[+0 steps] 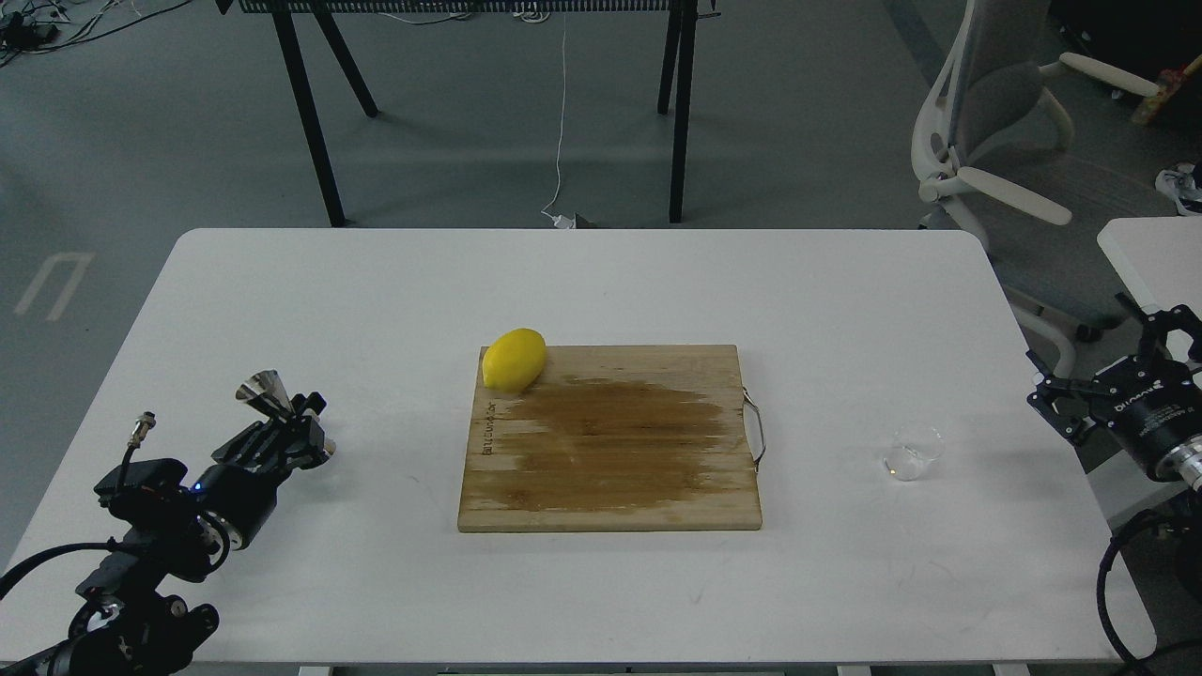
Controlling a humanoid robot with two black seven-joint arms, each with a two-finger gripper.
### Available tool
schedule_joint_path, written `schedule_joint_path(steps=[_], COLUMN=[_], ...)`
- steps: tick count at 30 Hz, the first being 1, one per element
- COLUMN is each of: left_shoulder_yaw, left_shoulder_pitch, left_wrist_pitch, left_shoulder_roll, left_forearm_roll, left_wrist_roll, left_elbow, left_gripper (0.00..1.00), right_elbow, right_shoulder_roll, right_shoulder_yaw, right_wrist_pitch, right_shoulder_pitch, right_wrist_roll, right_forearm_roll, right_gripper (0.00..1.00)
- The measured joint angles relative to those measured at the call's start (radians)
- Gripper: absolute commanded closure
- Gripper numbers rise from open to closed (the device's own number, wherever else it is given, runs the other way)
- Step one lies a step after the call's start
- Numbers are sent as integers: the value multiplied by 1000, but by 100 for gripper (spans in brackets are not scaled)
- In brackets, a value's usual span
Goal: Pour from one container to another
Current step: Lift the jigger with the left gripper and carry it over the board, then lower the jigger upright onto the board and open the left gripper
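Left gripper (299, 421): from my seat I read it as clamped on the steel jigger, with the fingers closed around the lower cone. It sits over the left part of the table, well left of the cutting board.

Steel jigger (264, 389): held in my left gripper, tilted up and to the left, its open mouth facing the far left. I cannot see anything inside it.

Right gripper (1108, 376): off the right edge of the table, fingers spread wide and holding nothing. It points back toward the table, and the glass cup sits near it but apart.

Glass cup (912, 454): standing upright on the right side of the table, between the board's handle and my right gripper, touching neither. It is clear and small in this view, so I cannot tell whether it holds liquid.

Cutting board (610, 437): wooden, flat in the middle of the table, with a dark, wet-looking patch across its centre and a metal handle (756, 430) on its right edge.

Lemon (514, 359): yellow, lying on the board's far left corner, overhanging the edge a little.

Table (376, 282): white, carrying the board and the cup.

Background: a white office chair (995, 122) stands beyond the table's far right corner, on grey floor.
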Motion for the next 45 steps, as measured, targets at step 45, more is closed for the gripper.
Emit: schedule_joint_path(steps=[45], left_shoulder_yaw=[560], left_shoulder_pitch=[-450], left_wrist_pitch=[0], left_shoulder_roll=[-432], left_forearm_roll=[278], left_wrist_roll=[0], left_elbow=[135], left_gripper=[80], right_elbow=[-138], right_shoulder_roll=[-5], right_shoulder_yaw=[47], right_wrist_pitch=[0], right_shoulder_pitch=[-14], right_wrist_roll=[8], right_forearm_roll=[11], right_gripper=[1])
